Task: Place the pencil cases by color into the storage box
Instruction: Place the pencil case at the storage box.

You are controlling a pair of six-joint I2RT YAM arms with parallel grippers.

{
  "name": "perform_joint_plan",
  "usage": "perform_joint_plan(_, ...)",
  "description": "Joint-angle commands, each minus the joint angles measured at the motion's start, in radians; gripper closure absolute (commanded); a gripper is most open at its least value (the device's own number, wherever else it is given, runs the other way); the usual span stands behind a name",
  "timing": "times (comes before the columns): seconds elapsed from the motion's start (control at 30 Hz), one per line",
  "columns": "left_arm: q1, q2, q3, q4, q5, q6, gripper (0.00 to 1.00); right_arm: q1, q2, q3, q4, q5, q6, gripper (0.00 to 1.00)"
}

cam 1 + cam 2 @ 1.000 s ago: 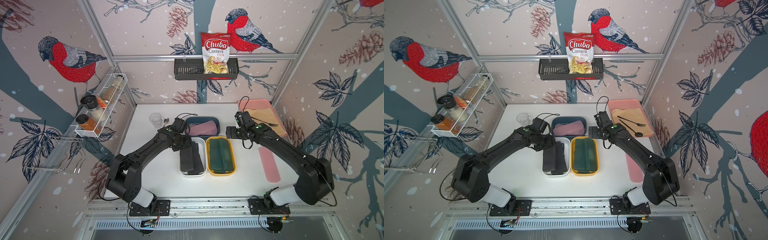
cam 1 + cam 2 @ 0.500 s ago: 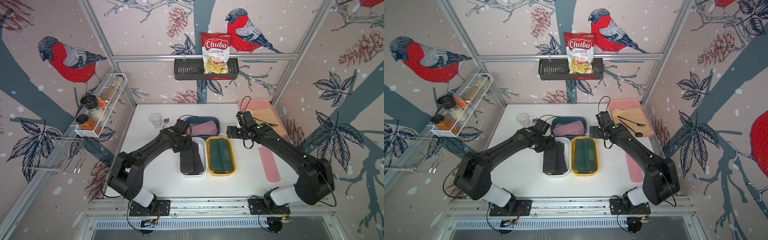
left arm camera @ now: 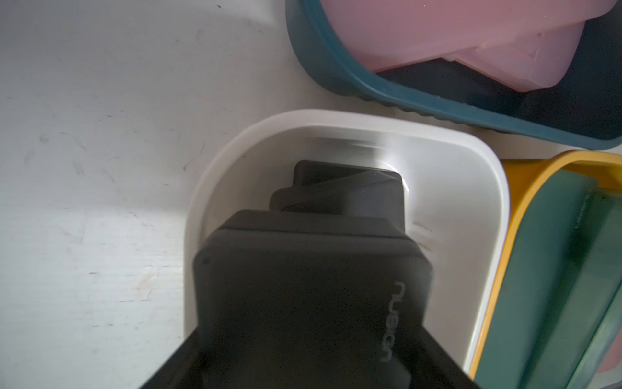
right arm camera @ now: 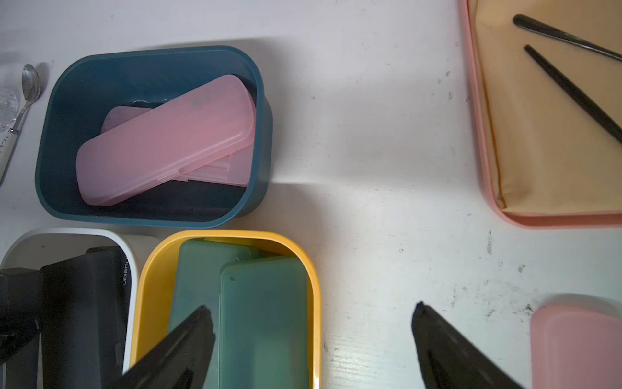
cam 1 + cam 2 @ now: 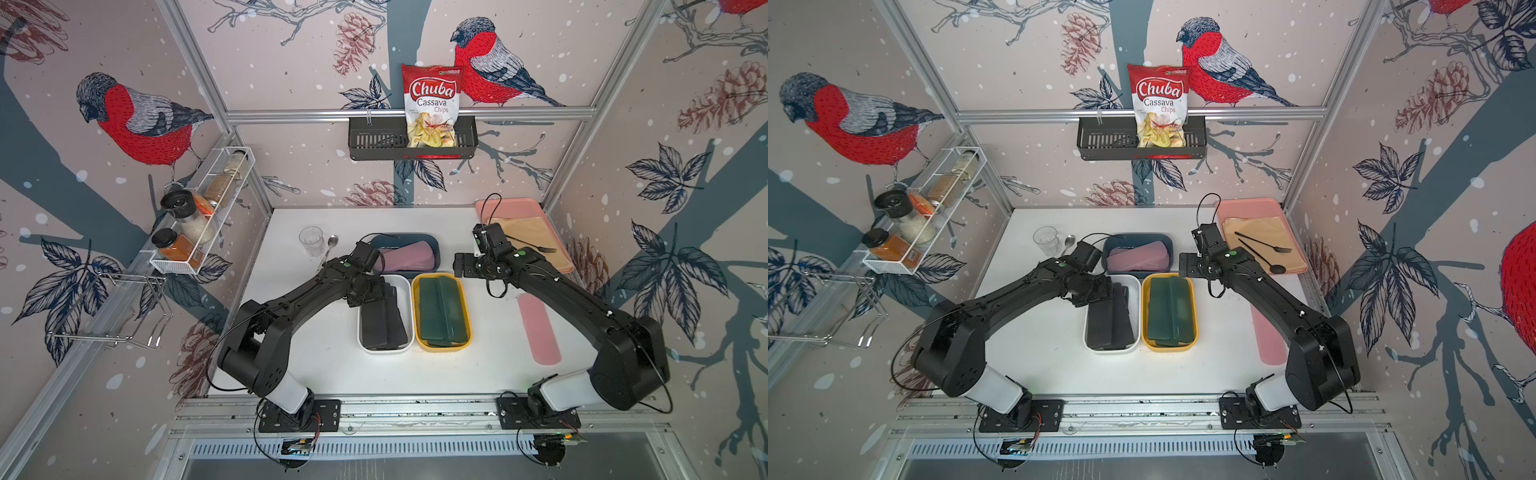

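Loose pink case [image 5: 538, 328]: closest to me, flat on the table by my right arm, outside every tub.
White tub [image 5: 384, 350]: I see black cases [image 5: 397, 326] stacked in it.
Yellow tub [image 5: 442, 348]: touching the white tub's right side; green cases [image 5: 442, 307] lie in it.
Left hand [image 5: 371, 300]: I see it over the far end of the white tub, closed on the sides of the top black case [image 3: 303, 286]. I cannot tell if that case is lifted off the others.
Right hand [image 4: 312, 308]: fingers spread wide, nothing between them. It hangs above bare table just beside the yellow tub's far right corner.
Blue tub [image 5: 405, 238]: just behind the other two; pink cases [image 5: 409, 257] lie slanted in it, one on another.
Glass [image 5: 311, 241] and silver spoon [image 5: 331, 245]: left of the blue tub, side by side.
Pink tray [image 5: 486, 206]: far right corner, with a tan mat [image 5: 523, 232], a black fork [image 5: 1262, 242] and a black spoon [image 5: 1260, 259].
Chips bag [image 5: 432, 106]: farthest away, standing in a black basket [image 5: 374, 143] on the back wall.
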Motion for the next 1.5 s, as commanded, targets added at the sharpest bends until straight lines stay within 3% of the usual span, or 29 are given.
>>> perform_joint_plan(0.0, -0.006, 0.008, 0.001, 0.017, 0.013, 0.006, 0.51, 0.000, -0.005, 0.002, 0.020, -0.005, -0.006, 0.05)
perform_joint_plan(0.8, -0.027, 0.071, 0.022, 0.105, 0.100, -0.003, 0.51, -0.013, 0.022, 0.025, 0.019, -0.014, -0.018, 0.05)
perform_joint_plan(1.13, -0.029, 0.065, 0.108, -0.094, -0.053, 0.063, 0.51, -0.015, 0.026, 0.024, 0.021, -0.017, -0.020, 0.05)
perform_joint_plan(1.47, -0.029, 0.063, 0.061, -0.045, -0.028, 0.046, 0.51, -0.017, 0.027, 0.021, 0.024, -0.025, -0.018, 0.05)
